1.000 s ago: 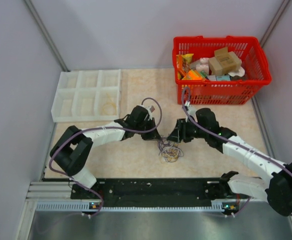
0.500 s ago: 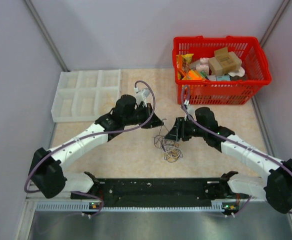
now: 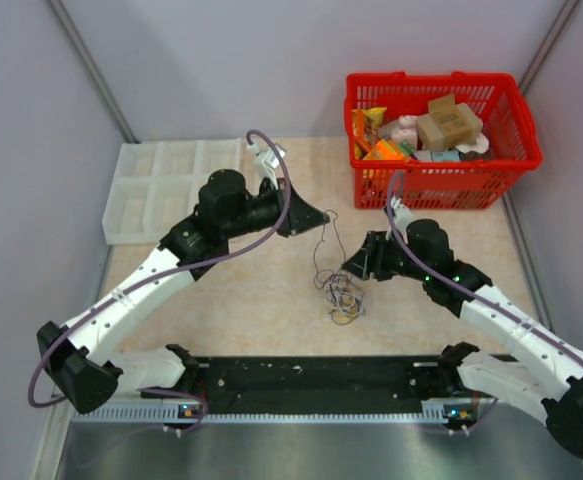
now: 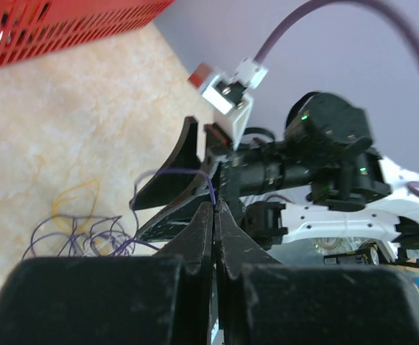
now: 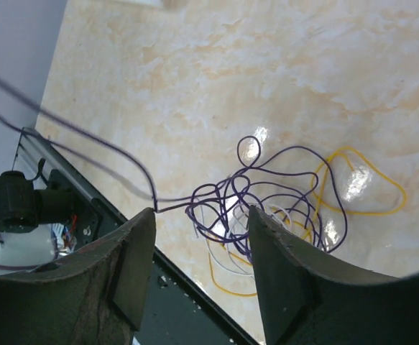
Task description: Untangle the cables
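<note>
The cables (image 3: pixel 342 300) lie as a small tangle of purple, yellow and whitish wires on the table between the arms. My left gripper (image 3: pixel 321 219) is shut on one purple strand (image 3: pixel 318 255), which hangs from its tip down to the tangle. In the left wrist view the jaws meet at the gripper's tip (image 4: pixel 214 205) with that purple strand (image 4: pixel 210 188) pinched between them. My right gripper (image 3: pixel 354 268) hovers open just right of the strand, above the tangle. Seen from the right wrist, the tangle (image 5: pixel 266 205) lies below the open gripper (image 5: pixel 202 215), and a yellow loop (image 5: pixel 371 190) lies off to the right.
A red basket (image 3: pixel 441 186) of packaged items stands at the back right. A white compartment tray (image 3: pixel 131 200) sits at the back left, with a thin yellowish coil (image 3: pixel 214 213) in one cell. A black rail (image 3: pixel 311 375) runs along the near edge.
My left arm has stretched out and lifted its gripper straight up, drawing the purple strand up out of the tangle. The right gripper has shifted slightly right.
</note>
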Controlling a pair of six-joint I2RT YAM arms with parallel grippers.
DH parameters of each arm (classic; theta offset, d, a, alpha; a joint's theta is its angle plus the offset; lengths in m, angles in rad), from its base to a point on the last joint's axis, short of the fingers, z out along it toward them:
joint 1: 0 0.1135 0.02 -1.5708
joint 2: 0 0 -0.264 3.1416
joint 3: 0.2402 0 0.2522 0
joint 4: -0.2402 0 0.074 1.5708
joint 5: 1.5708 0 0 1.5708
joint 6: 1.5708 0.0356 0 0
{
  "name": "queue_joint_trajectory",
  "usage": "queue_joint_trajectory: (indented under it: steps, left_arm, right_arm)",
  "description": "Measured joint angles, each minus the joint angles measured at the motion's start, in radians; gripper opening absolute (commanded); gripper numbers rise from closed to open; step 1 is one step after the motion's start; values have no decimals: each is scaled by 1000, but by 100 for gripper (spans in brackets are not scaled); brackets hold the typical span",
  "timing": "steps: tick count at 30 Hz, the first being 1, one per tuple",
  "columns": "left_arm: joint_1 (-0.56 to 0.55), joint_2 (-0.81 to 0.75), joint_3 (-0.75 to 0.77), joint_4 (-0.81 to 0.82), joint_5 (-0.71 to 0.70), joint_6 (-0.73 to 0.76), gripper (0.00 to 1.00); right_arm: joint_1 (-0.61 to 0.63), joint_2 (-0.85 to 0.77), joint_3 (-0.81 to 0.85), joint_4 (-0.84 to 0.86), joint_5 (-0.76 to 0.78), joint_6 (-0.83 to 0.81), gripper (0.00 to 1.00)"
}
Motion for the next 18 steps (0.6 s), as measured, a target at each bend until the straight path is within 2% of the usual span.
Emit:
queue_joint_trajectory:
  steps: [3, 7, 12, 18]
  left_arm:
    - [0, -14, 58, 0, 3, -6, 0]
    - [0, -32, 119, 2, 0, -6, 0]
    - [0, -39, 175, 0, -4, -2, 0]
    - [0, -39, 226, -53, -43, 34, 0]
  right_arm:
    - [8, -31, 1, -26, 42, -9, 64]
    - [29, -55, 3, -37, 64, -42, 66]
    - [34, -30, -1, -15, 11, -71, 65]
    - [37, -18, -43, 31, -11, -69, 58]
